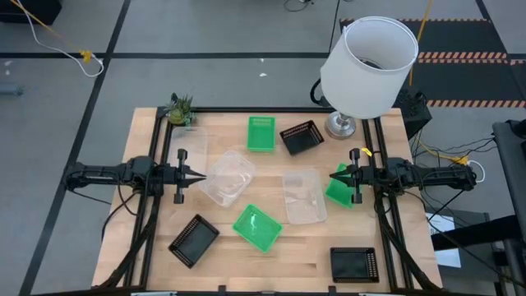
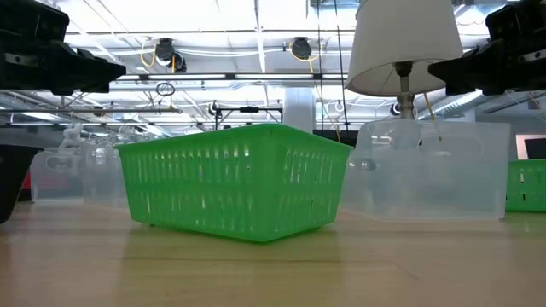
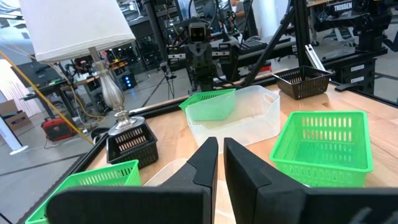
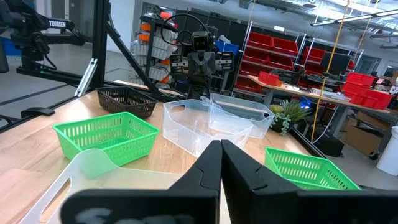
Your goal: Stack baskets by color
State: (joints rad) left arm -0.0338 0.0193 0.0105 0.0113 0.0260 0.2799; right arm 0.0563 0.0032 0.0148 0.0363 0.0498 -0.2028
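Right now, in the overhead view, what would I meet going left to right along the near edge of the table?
Black basket → green basket → second black basket. The clear baskets sit farther back toward the middle, so I left them out.

My left end effector (image 1: 200, 176) hovers closed beside a clear basket (image 1: 228, 178); my right end effector (image 1: 334, 176), also closed, sits above a green basket (image 1: 337, 192). Black baskets (image 1: 194, 240) and a lamp (image 1: 366, 57) share the bench (image 1: 296, 255).
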